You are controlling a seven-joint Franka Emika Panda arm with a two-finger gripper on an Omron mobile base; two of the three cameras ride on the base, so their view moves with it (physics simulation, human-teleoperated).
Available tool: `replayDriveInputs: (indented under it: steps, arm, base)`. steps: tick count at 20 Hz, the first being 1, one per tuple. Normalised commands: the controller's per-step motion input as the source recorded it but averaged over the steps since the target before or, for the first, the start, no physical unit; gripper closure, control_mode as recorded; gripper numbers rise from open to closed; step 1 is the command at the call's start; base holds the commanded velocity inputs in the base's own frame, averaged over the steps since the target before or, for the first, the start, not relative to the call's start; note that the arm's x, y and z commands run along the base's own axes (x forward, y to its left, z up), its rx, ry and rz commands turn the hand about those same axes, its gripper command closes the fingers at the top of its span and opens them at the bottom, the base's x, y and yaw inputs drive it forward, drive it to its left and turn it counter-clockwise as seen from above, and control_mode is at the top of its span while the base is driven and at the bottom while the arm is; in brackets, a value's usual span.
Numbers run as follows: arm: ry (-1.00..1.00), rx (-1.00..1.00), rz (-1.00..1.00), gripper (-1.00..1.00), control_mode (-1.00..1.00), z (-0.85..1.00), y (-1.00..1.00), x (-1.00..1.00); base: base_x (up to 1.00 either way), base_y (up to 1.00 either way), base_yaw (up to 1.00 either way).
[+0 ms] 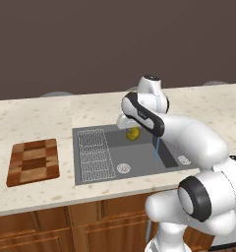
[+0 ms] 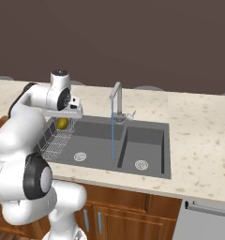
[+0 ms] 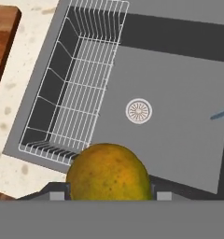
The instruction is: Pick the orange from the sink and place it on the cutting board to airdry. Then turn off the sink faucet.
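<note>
The yellow-orange orange [image 3: 109, 173] sits between the fingers of my gripper [image 3: 109, 195], which is shut on it. The fruit hangs above the dark grey sink [image 1: 139, 156], over the back of the left basin, in the left base view [image 1: 133, 133] and the right base view [image 2: 62, 123]. My gripper [image 1: 132, 129] points down from the wrist [image 2: 63, 112]. The checkered wooden cutting board [image 1: 33, 161] lies on the counter left of the sink; its edge [image 3: 2, 37] appears in the hand view. The grey faucet [image 2: 116, 100] stands behind the sink, with a thin blue stream [image 2: 113, 138] running from it.
A white wire drainer [image 1: 95, 153] fills the sink's left part, below and left of the orange [image 3: 76, 93]. Round silver drains [image 1: 123, 168] [image 2: 141, 164] sit in both basins. Speckled beige counter [image 1: 41, 118] surrounds the sink, with wooden cabinets below.
</note>
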Motion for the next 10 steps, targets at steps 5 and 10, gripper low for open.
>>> replayDriveInputs:
  steps: [5, 10]
  arm:
    - [0.00, -0.01, 0.03, 1.00, -1.00, 0.00, 0.15, 0.22]
    - [-0.02, -0.01, 0.02, 1.00, -1.00, 0.00, 0.25, 0.15]
  base:
    - [0.00, 0.00, 0.00]
    - [0.00, 0.00, 0.00]
